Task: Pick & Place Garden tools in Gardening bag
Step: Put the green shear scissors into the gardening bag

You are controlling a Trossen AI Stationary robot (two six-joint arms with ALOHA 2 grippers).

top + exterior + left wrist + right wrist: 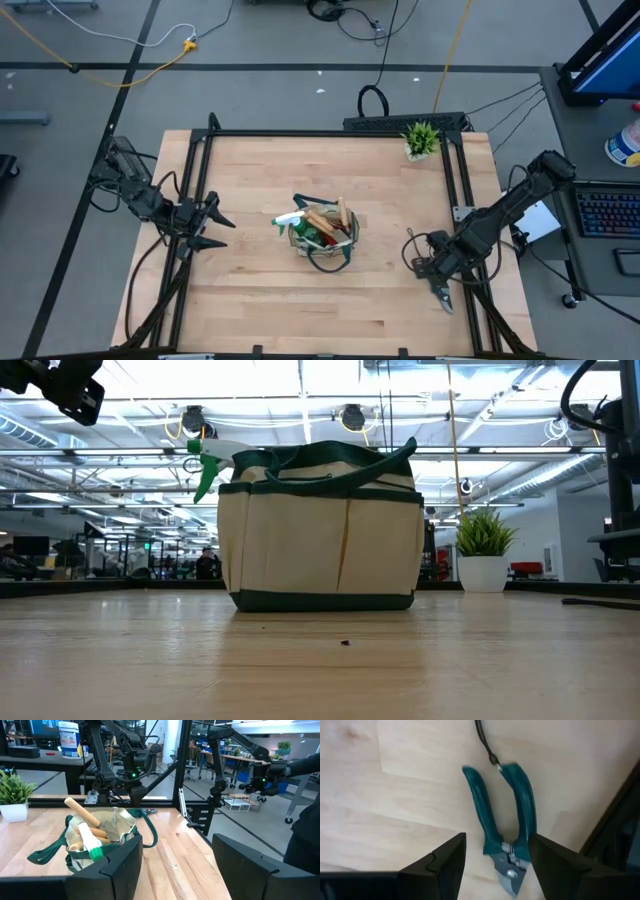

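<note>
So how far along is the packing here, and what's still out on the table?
Mostly done: the gardening bag mid-table already holds wooden-handled tools and the green spray bottle. In hand: the right gripper, fingers open, hangs over the green-handled pruning shears, which lie on the wood near the table's right edge, not yet gripped. The left gripper waits open, left of the bag. Left: bagging the shears.

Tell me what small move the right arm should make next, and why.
Probably lower the right pincer straight down and close on the pruning shears. They lie flat on the table near its right edge, the only tool seen outside the gardening bag, and the open fingers already straddle the pivot end.
</note>
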